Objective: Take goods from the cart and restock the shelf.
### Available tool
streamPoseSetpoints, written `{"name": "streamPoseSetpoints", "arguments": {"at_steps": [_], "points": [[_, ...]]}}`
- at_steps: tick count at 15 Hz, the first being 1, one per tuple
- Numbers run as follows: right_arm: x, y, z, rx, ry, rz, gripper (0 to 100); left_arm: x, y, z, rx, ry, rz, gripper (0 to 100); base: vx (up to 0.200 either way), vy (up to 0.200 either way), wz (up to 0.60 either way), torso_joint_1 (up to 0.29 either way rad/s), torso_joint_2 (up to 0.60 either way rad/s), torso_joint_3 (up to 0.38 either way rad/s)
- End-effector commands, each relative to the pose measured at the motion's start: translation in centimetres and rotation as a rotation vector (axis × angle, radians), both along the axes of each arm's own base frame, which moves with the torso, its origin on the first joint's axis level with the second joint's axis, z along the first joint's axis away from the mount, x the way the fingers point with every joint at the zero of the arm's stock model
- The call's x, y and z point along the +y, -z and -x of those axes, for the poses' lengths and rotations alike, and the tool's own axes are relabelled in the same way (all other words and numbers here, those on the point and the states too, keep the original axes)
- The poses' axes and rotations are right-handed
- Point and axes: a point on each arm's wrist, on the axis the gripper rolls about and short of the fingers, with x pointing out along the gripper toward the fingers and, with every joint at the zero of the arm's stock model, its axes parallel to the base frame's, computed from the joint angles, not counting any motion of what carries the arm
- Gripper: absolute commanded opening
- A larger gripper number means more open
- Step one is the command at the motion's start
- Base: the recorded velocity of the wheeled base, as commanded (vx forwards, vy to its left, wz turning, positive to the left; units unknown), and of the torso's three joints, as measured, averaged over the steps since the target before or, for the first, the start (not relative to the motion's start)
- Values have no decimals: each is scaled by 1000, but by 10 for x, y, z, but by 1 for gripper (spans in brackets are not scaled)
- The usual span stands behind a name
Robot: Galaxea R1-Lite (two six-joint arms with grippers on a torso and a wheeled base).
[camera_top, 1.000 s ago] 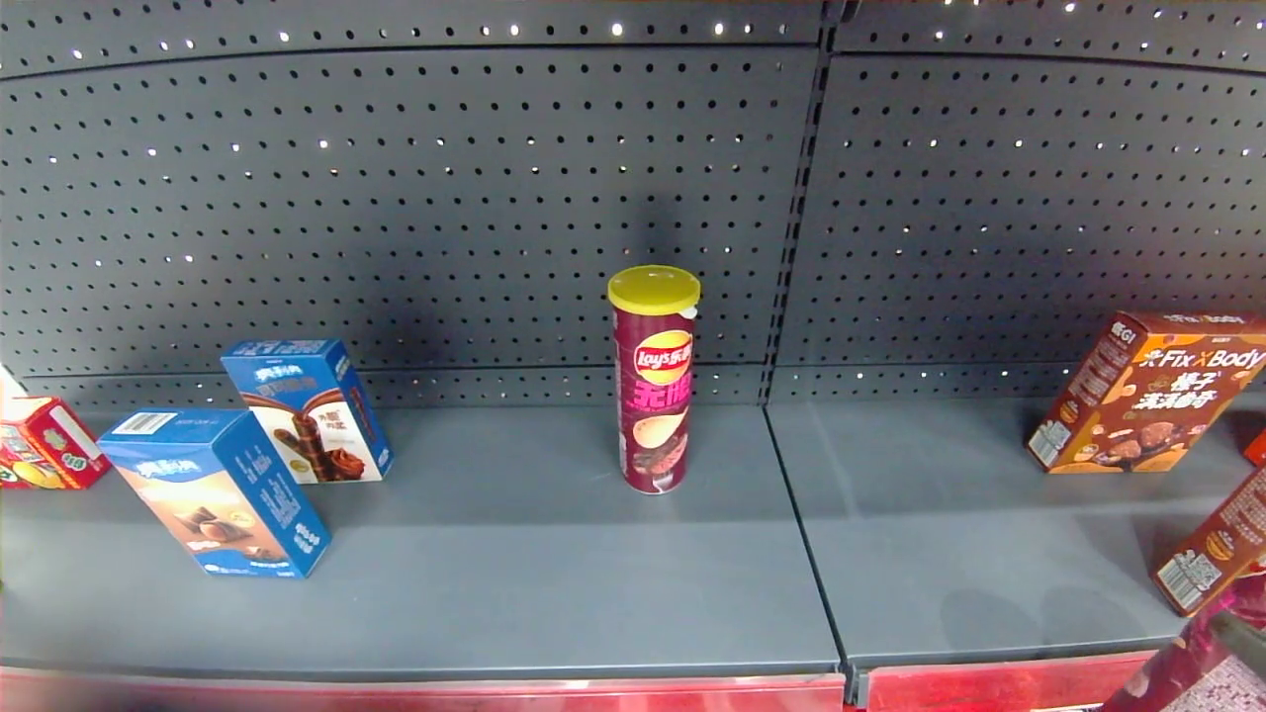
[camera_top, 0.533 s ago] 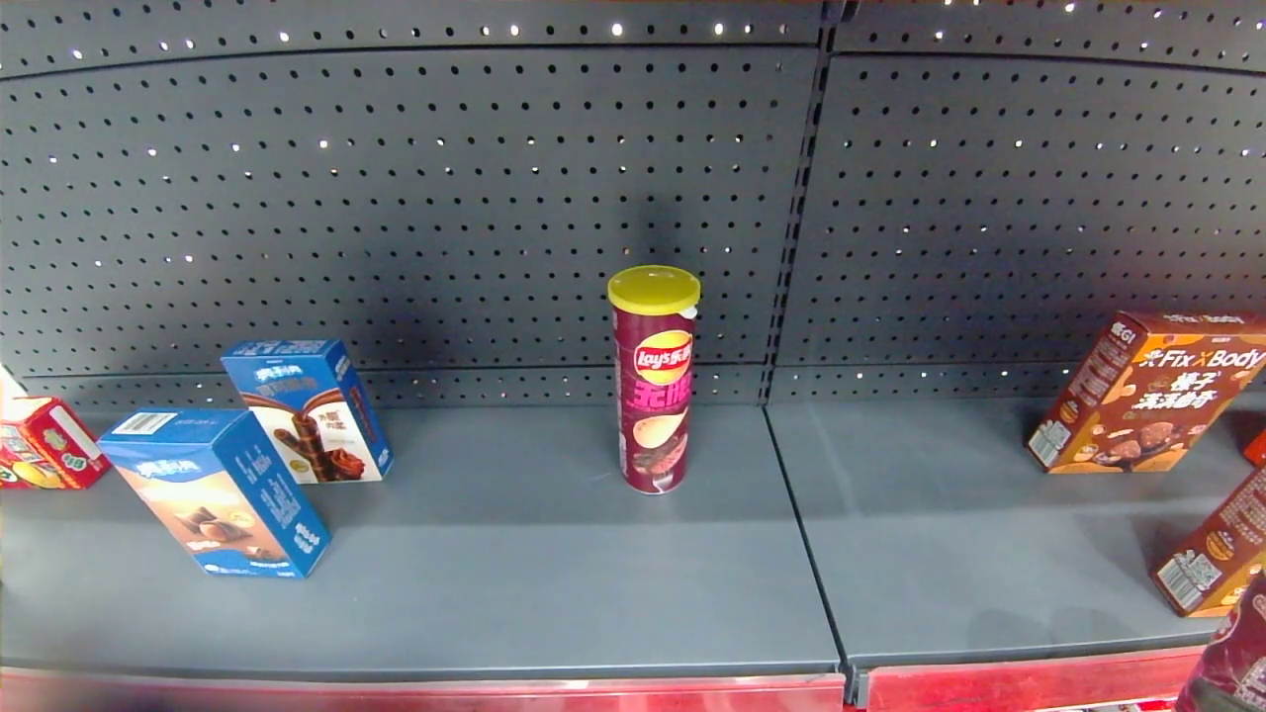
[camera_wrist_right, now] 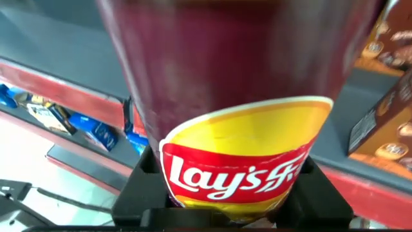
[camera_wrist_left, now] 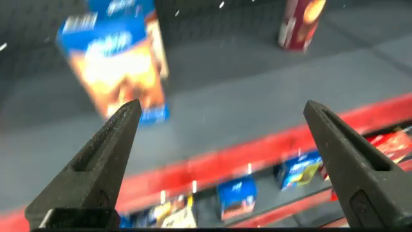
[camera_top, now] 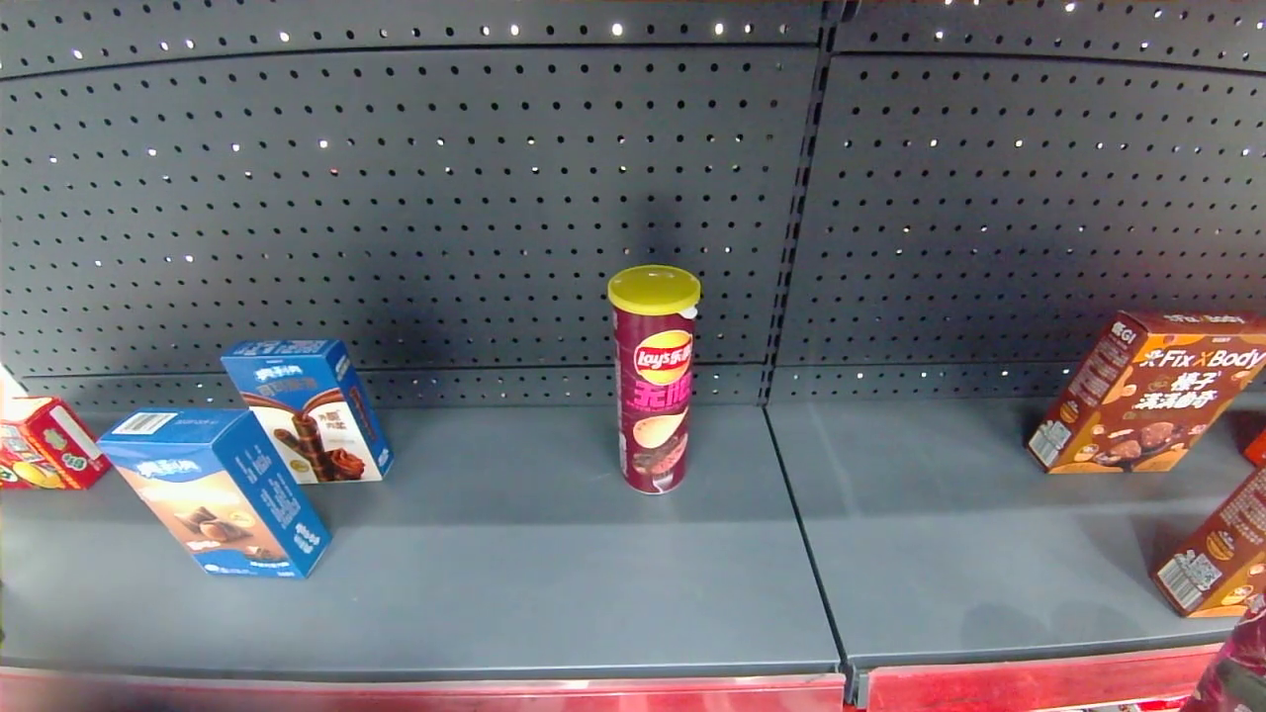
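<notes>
head view: a chip can (camera_top: 653,381) with a yellow lid stands upright mid-shelf (camera_top: 554,593), just beside the seam between the two boards and nearer the back wall than the front edge. a blue box (camera_top: 213,489) and a second blue box (camera_top: 307,410) stand near the left end, with a red box (camera_top: 45,440) at the left edge. brown boxes (camera_top: 1137,396) stand toward the right end.

left wrist view: the left claw (camera_wrist_left: 222,109) hangs out before the shelf's red front edge, fingers wide apart, gripping nothing.

right wrist view: the right claw (camera_wrist_right: 232,200) is clamped on a held chip can (camera_wrist_right: 238,77), maroon, by the shelf's front edge near the right end.
</notes>
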Motion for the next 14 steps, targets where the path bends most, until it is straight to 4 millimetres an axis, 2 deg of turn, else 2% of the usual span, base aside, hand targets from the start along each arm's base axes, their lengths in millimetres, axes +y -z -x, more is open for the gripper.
{"name": "streamPoseSetpoints", "arguments": {"at_steps": [1, 2, 5, 8, 13, 14], "points": [[0, -9, 0, -20, -4, -5, 0, -5, -30, -55, 104, 106, 20, 100, 0, 0, 0, 0, 0, 0], [0, -11, 0, -25, -9, -6, 0, -7, -37, -67, 118, 132, 22, 100, 0, 0, 0, 0, 0, 0], [0, -11, 2, -35, -9, -9, 0, -17, -42, -97, 143, 231, 7, 100, 0, 0, 0, 0, 0, 0], [-1, -11, 3, -38, -3, -9, 0, -29, -46, -132, 47, 298, -3, 100, 0, 0, 0, 0, 0, 0], [-1, -12, 5, -52, -4, -13, 0, -47, -52, -162, 54, 424, -3, 100, 0, 0, 0, 0, 0, 0], [-1, -12, 5, -52, -1, -13, 0, -55, -56, -176, 35, 459, -2, 100, 0, 0, 0, 0, 0, 0]]}}
